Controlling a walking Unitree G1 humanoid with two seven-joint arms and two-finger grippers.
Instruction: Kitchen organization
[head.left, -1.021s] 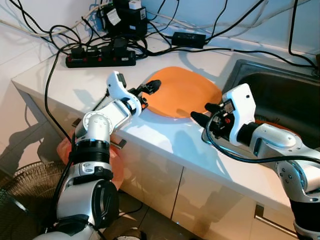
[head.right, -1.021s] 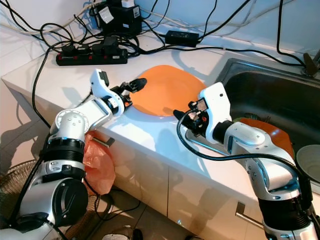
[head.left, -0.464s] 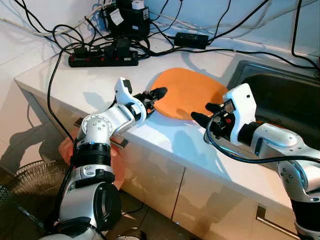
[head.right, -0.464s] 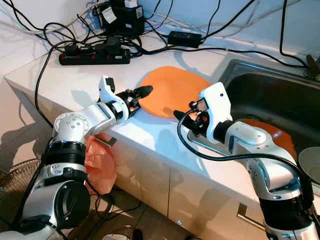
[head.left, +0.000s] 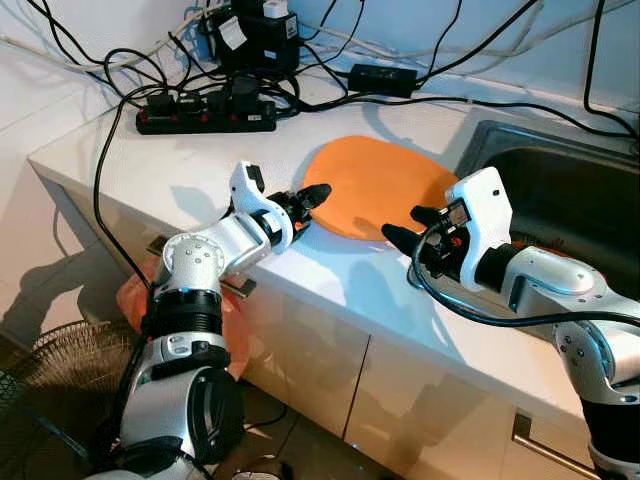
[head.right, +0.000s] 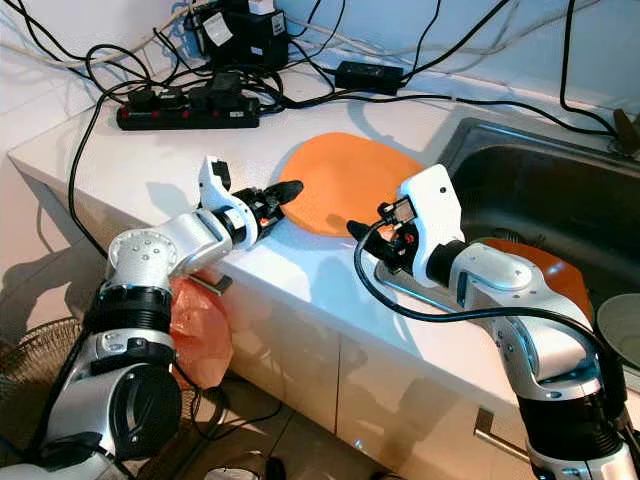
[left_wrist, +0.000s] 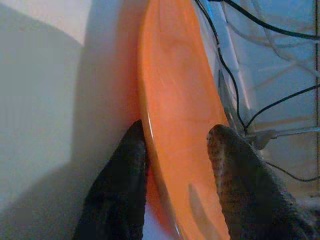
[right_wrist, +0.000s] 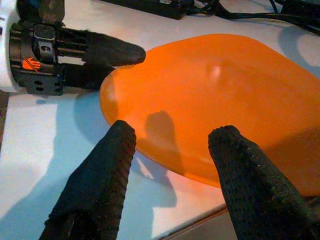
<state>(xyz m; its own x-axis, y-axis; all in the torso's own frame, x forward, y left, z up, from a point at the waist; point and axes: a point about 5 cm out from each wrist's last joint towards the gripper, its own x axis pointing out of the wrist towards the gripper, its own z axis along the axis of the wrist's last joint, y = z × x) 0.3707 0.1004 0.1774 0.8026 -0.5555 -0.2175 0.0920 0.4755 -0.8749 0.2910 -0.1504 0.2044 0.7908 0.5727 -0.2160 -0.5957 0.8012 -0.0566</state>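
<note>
A white table (head.left: 150, 160) runs from the far left toward the near right, ending at a steel sink (head.left: 560, 190) on the right. An orange plate (head.left: 385, 185) lies flat on the table just left of the sink. At the far left, a black power strip (head.left: 205, 120) sits among tangled black cables (head.left: 330, 75). An orange bag (head.right: 195, 330) hangs below the table edge on the left. The left end effector (head.left: 308, 195) reaches the plate's left rim, its fingers (left_wrist: 120, 190) parted narrowly with one above and one below the rim. The right end effector (head.left: 405, 228) sits at the plate's near right edge, fingers (right_wrist: 100, 185) spread wide and holding nothing.
</note>
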